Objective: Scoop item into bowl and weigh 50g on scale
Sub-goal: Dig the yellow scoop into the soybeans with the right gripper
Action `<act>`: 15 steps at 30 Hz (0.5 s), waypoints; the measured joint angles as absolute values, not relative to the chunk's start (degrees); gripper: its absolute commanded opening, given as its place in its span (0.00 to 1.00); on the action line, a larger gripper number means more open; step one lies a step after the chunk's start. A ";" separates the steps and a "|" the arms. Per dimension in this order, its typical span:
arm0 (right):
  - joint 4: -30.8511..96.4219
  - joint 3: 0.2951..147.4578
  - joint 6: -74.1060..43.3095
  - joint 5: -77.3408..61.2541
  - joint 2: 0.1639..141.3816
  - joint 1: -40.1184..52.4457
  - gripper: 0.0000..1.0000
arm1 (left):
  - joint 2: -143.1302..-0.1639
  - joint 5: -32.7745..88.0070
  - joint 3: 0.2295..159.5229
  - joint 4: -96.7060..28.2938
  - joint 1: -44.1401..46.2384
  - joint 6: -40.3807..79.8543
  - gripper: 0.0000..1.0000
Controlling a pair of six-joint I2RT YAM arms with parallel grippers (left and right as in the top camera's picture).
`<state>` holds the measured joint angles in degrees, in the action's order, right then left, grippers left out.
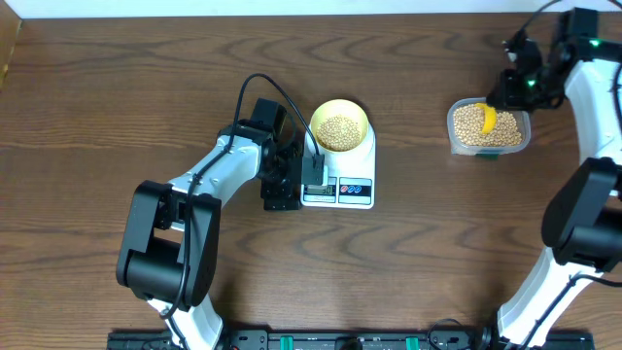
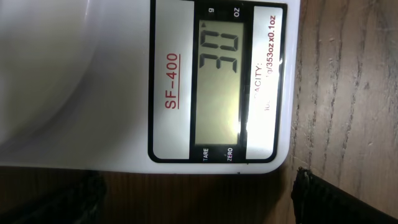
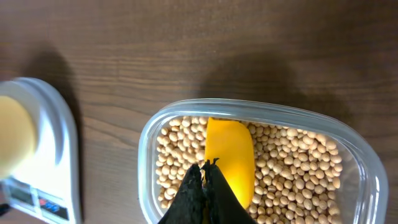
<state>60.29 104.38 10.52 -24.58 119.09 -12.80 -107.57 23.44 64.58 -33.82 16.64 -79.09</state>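
Beans (image 3: 292,162) round, tan, smooth yellow scoop (image 3: 230,149), clear tub (image 3: 144,155)

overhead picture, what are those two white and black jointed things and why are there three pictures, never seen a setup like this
Those are two robot arms at a wooden table. The overhead picture looks straight down. The other two come from small cameras on each arm's wrist, looking out past its pincer.

On the table stands a white kitchen scale. A pale-yellow bowl of soybeans sits on it. Off to the right is a clear plastic tub with more of them.

The left pincer is wide open and holds nothing. Its camera faces the scale's display, which seems to read 30. The right pincer is shut above a yellow scoop that lies in the tub.
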 measured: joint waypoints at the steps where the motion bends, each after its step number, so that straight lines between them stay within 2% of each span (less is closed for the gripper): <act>1: 60.29 104.38 10.50 -25.74 119.09 -13.45 0.01 | -107.57 23.44 64.58 -33.82 16.67 -79.09 0.98; 15: 60.82 104.38 10.48 -32.14 119.09 -19.73 0.01 | -107.57 23.44 64.58 -33.82 16.64 -79.09 0.98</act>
<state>60.82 104.38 10.48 -32.14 119.09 -19.73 -107.57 23.44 64.58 -33.82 16.64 -79.09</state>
